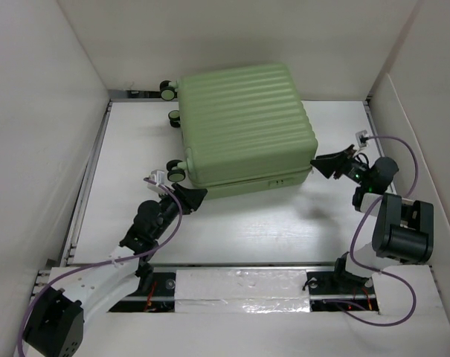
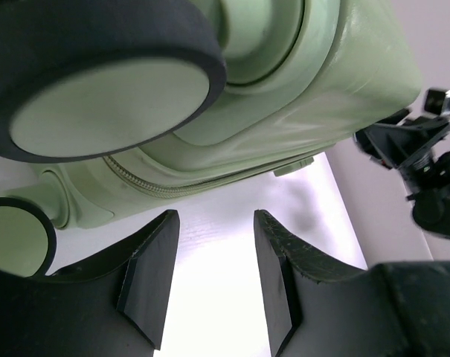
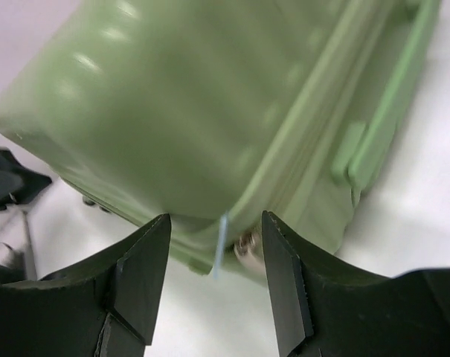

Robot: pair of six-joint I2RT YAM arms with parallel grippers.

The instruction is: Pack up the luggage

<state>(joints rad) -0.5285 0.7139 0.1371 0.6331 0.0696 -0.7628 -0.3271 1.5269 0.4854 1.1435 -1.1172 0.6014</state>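
Observation:
The luggage [image 1: 243,126] is a pale green ribbed suitcase lying closed and flat on the white table, its black caster wheels [image 1: 167,90] on the left. My left gripper [image 1: 197,195] is open and empty at its near-left corner, just below a wheel [image 2: 98,74]; the zip seam [image 2: 165,186] shows ahead of the fingers. My right gripper [image 1: 319,163] is open at the near-right corner. In the right wrist view a metal zip pull [image 3: 245,244] and a thin light blue strip [image 3: 221,242] lie between the fingers, untouched. The lining is hidden.
White walls enclose the table on three sides. A metal rail [image 1: 135,94] runs along the back left. The taped base strip [image 1: 243,286] crosses the near edge. The right arm's body [image 1: 403,227] stands at the near right.

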